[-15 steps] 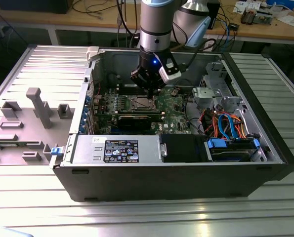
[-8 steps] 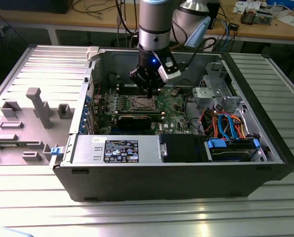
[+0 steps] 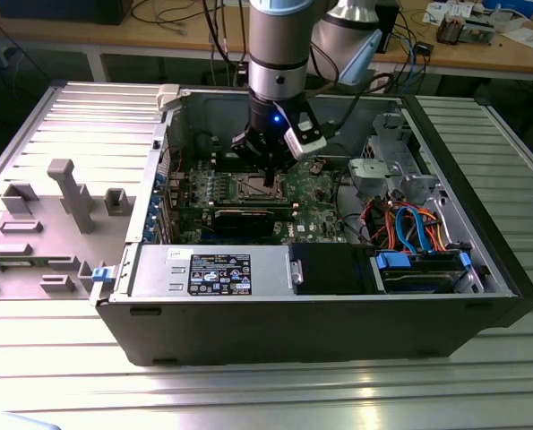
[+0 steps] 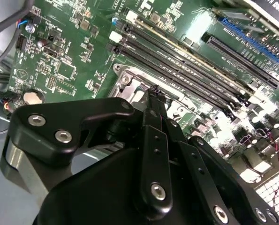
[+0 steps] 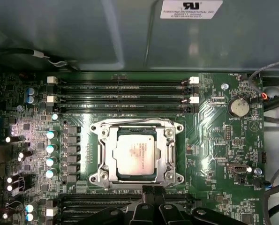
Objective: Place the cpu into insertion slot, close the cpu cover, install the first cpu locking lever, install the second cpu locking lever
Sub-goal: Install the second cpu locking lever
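Hovering over the open black computer case (image 3: 320,313), the black gripper (image 5: 147,190) has fingers pressed together, grasping nothing | first wrist view — one dull silver square cpu (image 5: 136,153) seated in the shiny-rimmed insertion slot (image 5: 98,176), thin silver cpu cover (image 5: 163,154) framing it | second wrist view — four long black memory slots (image 4: 186,70).

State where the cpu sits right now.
In the first wrist view, the cpu lies in the insertion slot, framed by the cpu cover, between memory slots.
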Motion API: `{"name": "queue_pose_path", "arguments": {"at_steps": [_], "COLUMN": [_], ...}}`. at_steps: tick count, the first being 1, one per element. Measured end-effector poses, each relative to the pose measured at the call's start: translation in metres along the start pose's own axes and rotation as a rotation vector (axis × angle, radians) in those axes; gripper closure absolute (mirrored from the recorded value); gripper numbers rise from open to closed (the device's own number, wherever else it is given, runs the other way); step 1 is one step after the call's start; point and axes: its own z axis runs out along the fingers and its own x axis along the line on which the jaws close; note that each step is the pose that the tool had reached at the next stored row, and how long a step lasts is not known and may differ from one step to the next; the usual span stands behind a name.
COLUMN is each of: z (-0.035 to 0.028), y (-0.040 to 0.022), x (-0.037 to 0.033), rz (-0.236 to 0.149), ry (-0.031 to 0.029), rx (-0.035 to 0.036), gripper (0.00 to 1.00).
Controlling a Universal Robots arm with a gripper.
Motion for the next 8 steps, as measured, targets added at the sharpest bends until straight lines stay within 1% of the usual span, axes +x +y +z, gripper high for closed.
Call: {"name": "queue_pose_path", "arguments": {"at_steps": [1,2,3,4,6,7,8], "z": [0.0001,0.0001,0.0010,0.0023,0.0049,0.0059,0.0069], "y": [-0.0004,-0.0009,-0.0037,-0.0059,-0.0088,-0.0106,-0.0148], "x": [0.0000,0.0000,0.0020,0.0061,0.0170,0.0190,0.0201], "rz": [0.000,0.000,0.000,0.001,0.001,0.001,0.000], "ry": [0.0037,0.0096,0.0175,0.0182,0.0187,0.0190,0.0192], "rx": [-0.0030,-0.0083,-0.0145,-0.0146,-0.0151,-0.0154,-0.0166], "gripper": [0.89,0.89,0.89,0.89,0.89,0.89,0.89]}}
